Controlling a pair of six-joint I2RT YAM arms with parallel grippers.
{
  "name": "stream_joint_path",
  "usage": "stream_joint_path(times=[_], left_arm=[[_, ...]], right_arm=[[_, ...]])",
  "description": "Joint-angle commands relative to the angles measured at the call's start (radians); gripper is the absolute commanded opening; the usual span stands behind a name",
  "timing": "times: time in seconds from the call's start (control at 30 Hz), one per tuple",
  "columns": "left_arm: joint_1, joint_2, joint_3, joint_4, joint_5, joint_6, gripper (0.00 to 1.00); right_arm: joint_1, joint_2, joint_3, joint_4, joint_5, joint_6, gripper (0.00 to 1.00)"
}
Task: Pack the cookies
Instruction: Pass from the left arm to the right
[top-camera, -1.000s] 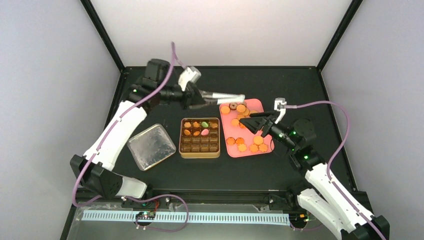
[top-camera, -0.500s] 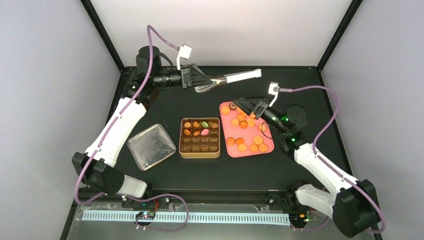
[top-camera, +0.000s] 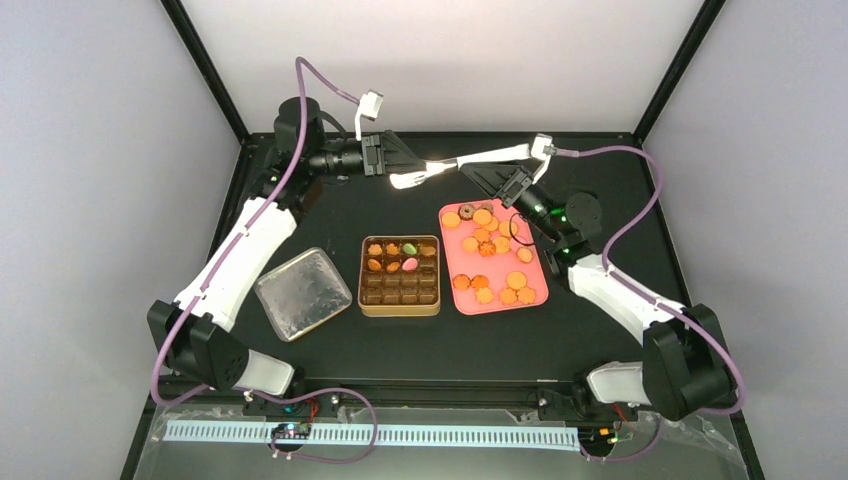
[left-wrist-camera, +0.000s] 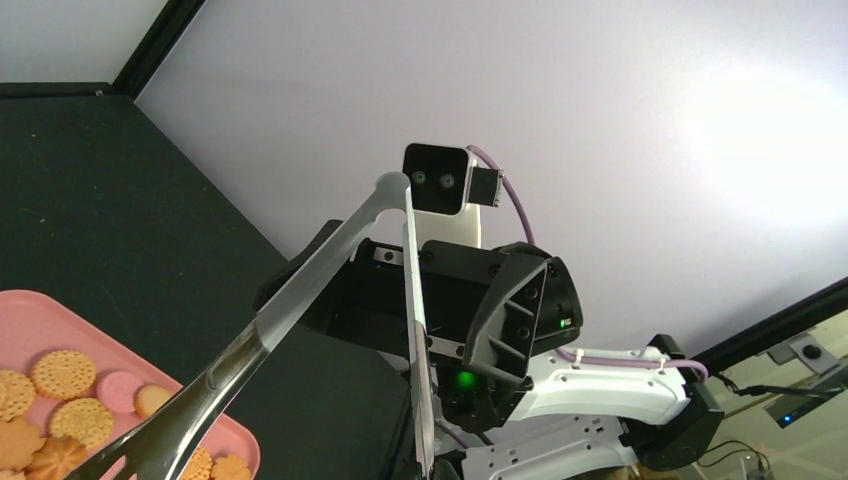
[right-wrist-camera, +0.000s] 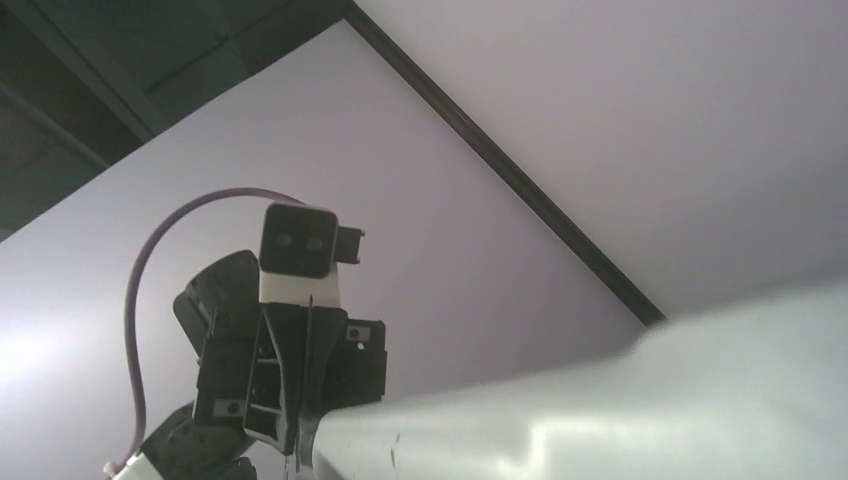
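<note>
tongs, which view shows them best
left wrist: the tongs show at full length, slotted tip to hinge, both arms distinct. top shows them small and washed by glare; right wrist only a blurred metal strip.

tongs (left-wrist-camera: 300, 300): polished metal, glossy | lid (top-camera: 303, 293): silvery metal, shiny, uneven sheen | tin (top-camera: 400, 311): brown, glossy golden rim | tray (top-camera: 495, 268): pink plastic, smooth | table (top-camera: 480, 340): black, matt | cookies (left-wrist-camera: 62, 372): matt, embossed, rough
</note>
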Motion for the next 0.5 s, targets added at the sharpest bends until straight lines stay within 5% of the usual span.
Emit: stream_joint_path(times=[0.0, 0.47], left_arm=[[-0.007, -0.035, 0.003, 0.064, 0.036, -0.047, 0.01], [-0.010, -0.043, -0.023, 0.066, 0.041, -0.049, 0.02]], right_arm=[[-0.007, 0.012, 0.044, 0.097, -0.005, 0.016, 0.90], [-0.003, 0.056, 0.065, 0.105, -0.028, 0.058, 0.65]])
